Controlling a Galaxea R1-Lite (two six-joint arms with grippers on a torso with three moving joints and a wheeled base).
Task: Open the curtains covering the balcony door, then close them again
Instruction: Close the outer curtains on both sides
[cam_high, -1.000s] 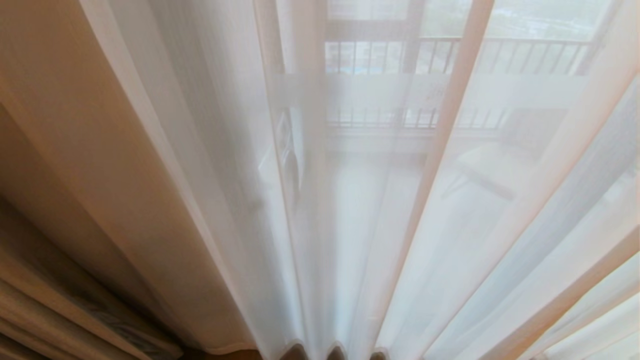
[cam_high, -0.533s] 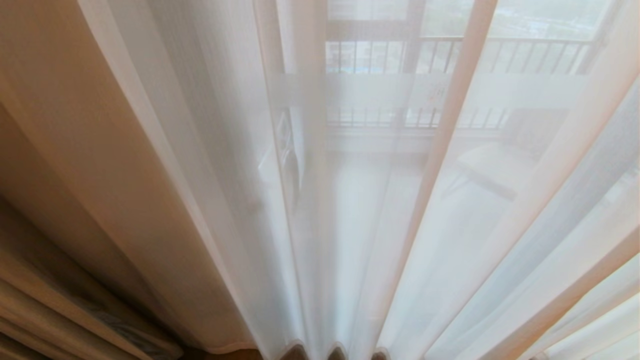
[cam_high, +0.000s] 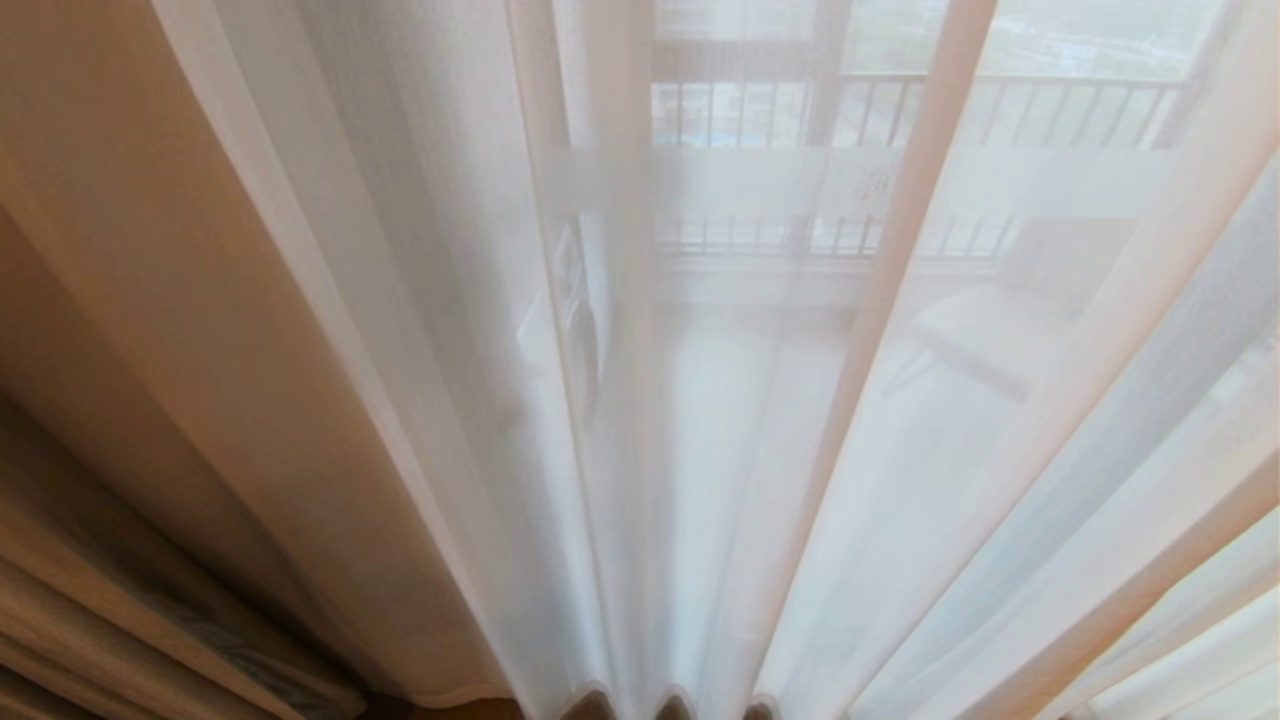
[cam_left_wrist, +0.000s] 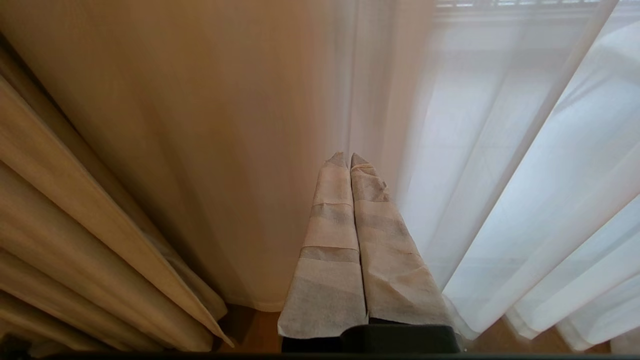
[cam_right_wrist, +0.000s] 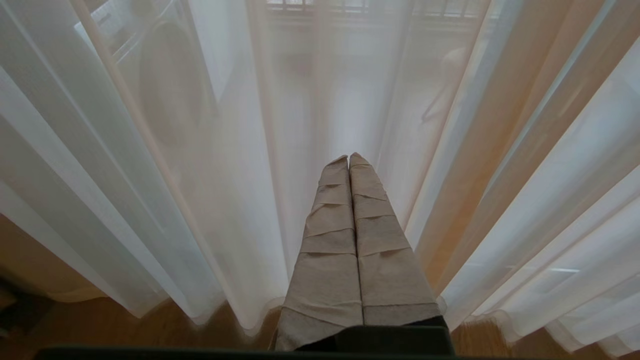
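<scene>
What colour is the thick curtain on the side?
Greyish-beige. The thick curtain shows best in the left wrist view, beside the white sheers.

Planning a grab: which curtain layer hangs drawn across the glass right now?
The white sheer curtain; it is see-through. The opaque beige drape is bunched at the left.

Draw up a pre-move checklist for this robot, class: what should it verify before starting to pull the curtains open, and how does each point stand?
1. Left gripper empty, fingers together: ok.
2. Right gripper empty, fingers together: ok.
3. White sheers drawn across the balcony door: ok.
4. Thick beige drape bunched aside, beside the left gripper: ok.
5. An edge of the sheers to grasp: cannot tell.
6. Either gripper touching fabric: cannot tell.
</scene>
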